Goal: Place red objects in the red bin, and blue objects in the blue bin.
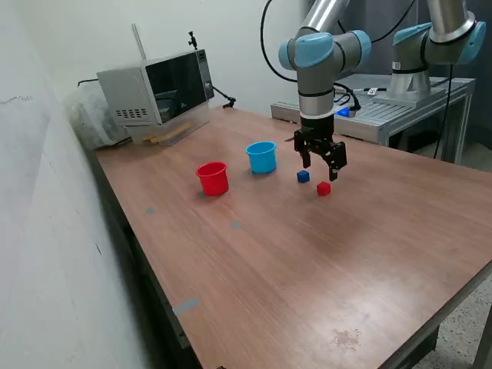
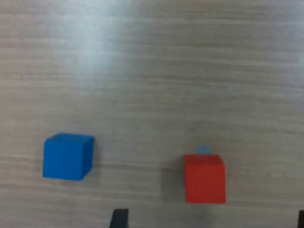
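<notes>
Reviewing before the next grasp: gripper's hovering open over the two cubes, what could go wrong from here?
1. The blue cube and red cube lie close together; the open gripper could nudge one while closing on the other.
2. In the wrist view the red cube sits roughly centred between the fingertips, but a slanted descent may clip it.
3. The red cup and blue cup stand side by side; a drop could hit the wrong one.

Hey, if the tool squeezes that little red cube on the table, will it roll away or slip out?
The red cube probably won't roll: its faces look flat and it sits square on the wooden table. Its surface looks matte, so slipping seems unlikely. It appears solid and stiff, likely light for the open tool above it.
</notes>
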Tool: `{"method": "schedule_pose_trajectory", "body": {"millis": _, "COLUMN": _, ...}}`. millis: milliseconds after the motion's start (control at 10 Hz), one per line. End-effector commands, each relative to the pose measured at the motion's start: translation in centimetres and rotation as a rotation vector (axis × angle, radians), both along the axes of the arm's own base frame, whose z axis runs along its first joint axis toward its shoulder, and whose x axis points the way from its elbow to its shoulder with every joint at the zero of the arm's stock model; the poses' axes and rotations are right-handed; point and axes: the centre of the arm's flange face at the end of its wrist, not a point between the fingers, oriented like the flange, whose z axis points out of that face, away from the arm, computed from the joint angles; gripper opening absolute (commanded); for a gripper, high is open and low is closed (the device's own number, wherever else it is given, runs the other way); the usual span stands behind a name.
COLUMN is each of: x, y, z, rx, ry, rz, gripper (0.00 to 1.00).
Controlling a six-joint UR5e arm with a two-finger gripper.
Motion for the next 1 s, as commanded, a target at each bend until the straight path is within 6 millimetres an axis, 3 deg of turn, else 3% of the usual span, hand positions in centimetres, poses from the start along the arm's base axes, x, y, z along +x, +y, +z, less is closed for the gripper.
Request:
{"method": "schedule_pose_trajectory", "body": {"millis": 0, "x": 0.8, "y": 0.6, "z": -1.3, "rx": 0.002, "ry": -0.031, "rz": 0.001, "gripper": 1.0}}
{"method": "schedule_pose_trajectory", "body": {"millis": 700, "x": 1.1, "y": -0.1, "z": -1.5, "rx": 0.001, "ry": -0.034, "rz": 0.01, "gripper": 1.0}}
{"method": "schedule_pose_trajectory", "body": {"millis": 900, "x": 1.3, "y": -0.5, "z": -2.5, "rx": 0.002, "ry": -0.048, "rz": 0.016, "gripper": 1.0}}
